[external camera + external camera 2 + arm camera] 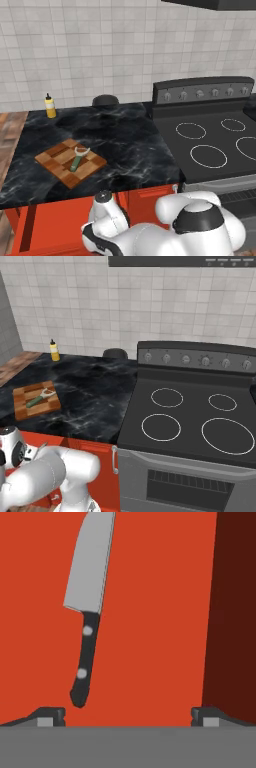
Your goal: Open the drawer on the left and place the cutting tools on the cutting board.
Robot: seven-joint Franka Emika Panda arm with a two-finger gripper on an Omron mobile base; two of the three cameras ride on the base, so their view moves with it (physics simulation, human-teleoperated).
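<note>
In the hand view the pincer stands wide, its two dark finger tips far apart at the bottom edge and nothing between them. Above them lies the knife on the flat red-orange floor of the drawer: dark riveted handle toward the left finger tip, its butt just above that tip, and the silver blade running away to the top edge, where its point is cut off. The knife sits left of the midline between the tips, apart from both. A darker red wall of the drawer runs down the right side.

The two base views show the black marble bench instead. On it rests the checkered cutting board, with the green-handled peeler lying on top, its pale head toward the tiled wall. A yellow bottle stands at the back of the bench, and a black stove adjoins the bench on the right. The white arm bends down below the bench edge in front of the red cabinet fronts, and its lower part is hidden there.
</note>
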